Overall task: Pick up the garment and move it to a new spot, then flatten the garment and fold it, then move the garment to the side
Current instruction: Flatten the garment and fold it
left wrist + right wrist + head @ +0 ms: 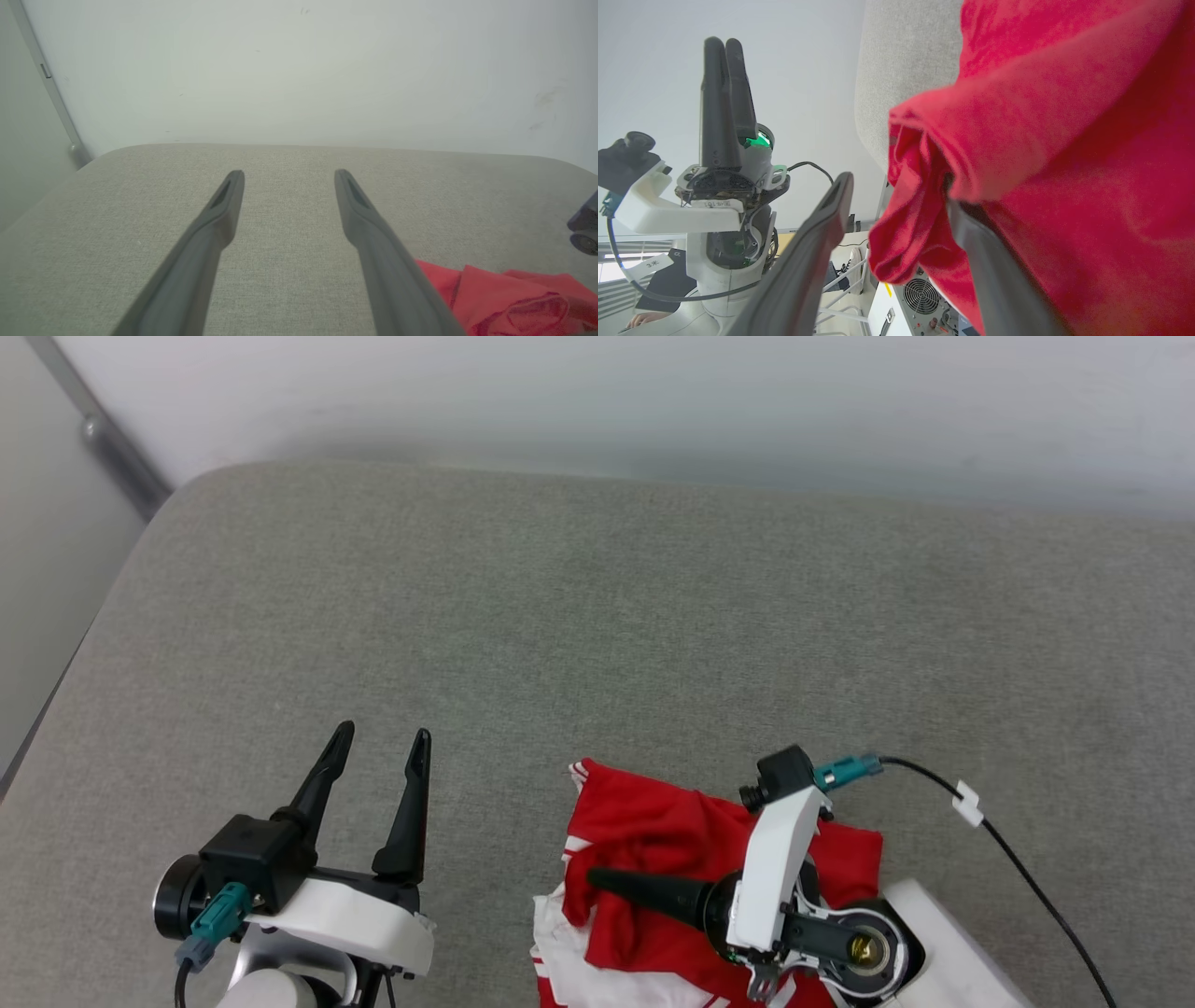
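1. Garment [644,821]: I see the red shirt bunched in a heap on the grey pad [597,616]. It lies directly under my right claw [896,193] and off to the right of my left claw [384,733], with bare pad between the heap and that claw.
2. Right claw: its two fingers stand well apart. In the right wrist view the garment [1064,140] drapes over one finger [994,280] and hides its tip. The other finger [822,233] stands bare and clear of the cloth. The cloth hangs off that one finger into the gap and is not pinched from both sides.
3. In the head view this claw lies turned on its side. One dark finger [653,893] reaches across the red cloth toward the left claw.
4. Left claw: its fingers are spread wide with nothing between them, over bare pad, tips pointing at the pale wall [653,392]. From the left wrist view [288,173] the garment [504,298] sits low and to the right, just beside the base of the right-hand finger.
5. White sleeve fabric [560,933] with red striping shows at the edge of the heap nearest the left claw.
6. A black cable [1027,877] runs from the right claw's wrist camera off to the right, above the pad.
7. Beyond the right claw's bare finger, its wrist view catches the left claw [724,44] side-on.
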Motion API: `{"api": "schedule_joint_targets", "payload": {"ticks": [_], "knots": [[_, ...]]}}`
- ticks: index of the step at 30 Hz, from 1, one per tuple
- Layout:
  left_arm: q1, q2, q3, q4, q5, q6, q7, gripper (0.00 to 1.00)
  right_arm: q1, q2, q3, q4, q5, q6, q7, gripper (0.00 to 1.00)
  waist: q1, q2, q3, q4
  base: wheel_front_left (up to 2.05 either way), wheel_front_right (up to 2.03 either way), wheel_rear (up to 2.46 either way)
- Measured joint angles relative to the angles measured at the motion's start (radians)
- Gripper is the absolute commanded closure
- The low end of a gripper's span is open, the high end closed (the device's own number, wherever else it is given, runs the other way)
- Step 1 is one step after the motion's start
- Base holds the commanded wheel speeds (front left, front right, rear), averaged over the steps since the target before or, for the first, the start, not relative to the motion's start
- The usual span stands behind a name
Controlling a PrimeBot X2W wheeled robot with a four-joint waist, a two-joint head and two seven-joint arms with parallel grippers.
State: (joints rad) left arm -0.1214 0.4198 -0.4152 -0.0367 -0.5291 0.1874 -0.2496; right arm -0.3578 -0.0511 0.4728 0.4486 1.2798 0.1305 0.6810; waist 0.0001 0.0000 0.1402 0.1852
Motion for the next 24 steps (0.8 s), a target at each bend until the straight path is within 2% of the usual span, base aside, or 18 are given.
{"api": "schedule_joint_targets", "payload": {"ticks": [3, 7, 11, 15, 20, 24], "knots": [[0.000, 0.000, 0.000, 0.005, 0.000, -0.002, 0.000, 0.00, -0.018, -0.021, 0.027, -0.055, -0.039, 0.000, -0.028, 0.00, 0.0000, 0.0000, -0.013, -0.016, 0.00, 0.00, 0.00], [0.009, 0.003, 0.002, 0.007, 0.000, 0.002, -0.001, 0.00, -0.025, -0.101, 0.091, -0.130, -0.165, 0.000, -0.083, 0.00, 0.0000, 0.0000, -0.036, -0.040, 0.00, 0.00, 0.00], [0.025, 0.005, 0.006, 0.005, -0.002, 0.012, -0.001, 0.00, -0.021, -0.188, 0.099, -0.162, -0.353, 0.000, -0.188, 0.00, -0.0001, 0.0000, -0.058, -0.065, 0.00, 0.00, 0.00], [0.042, 0.006, 0.014, 0.002, -0.003, 0.025, -0.002, 0.00, 0.021, -0.244, -0.015, -0.138, -0.558, 0.000, -0.305, 0.00, 0.0000, 0.0000, -0.078, -0.090, 0.00, 0.00, 0.00], [0.067, 0.008, 0.029, 0.005, -0.005, 0.039, -0.005, 0.00, 0.107, -0.243, -0.225, -0.165, -0.749, 0.000, -0.421, 0.00, -0.0001, 0.0000, -0.102, -0.122, 0.00, 0.00, 0.00], [0.083, 0.007, 0.038, 0.007, -0.005, 0.050, -0.008, 0.00, 0.174, -0.214, -0.393, -0.255, -0.887, 0.000, -0.524, 0.00, -0.0001, 0.0000, -0.121, -0.145, 0.00, 0.00, 0.00]]}}
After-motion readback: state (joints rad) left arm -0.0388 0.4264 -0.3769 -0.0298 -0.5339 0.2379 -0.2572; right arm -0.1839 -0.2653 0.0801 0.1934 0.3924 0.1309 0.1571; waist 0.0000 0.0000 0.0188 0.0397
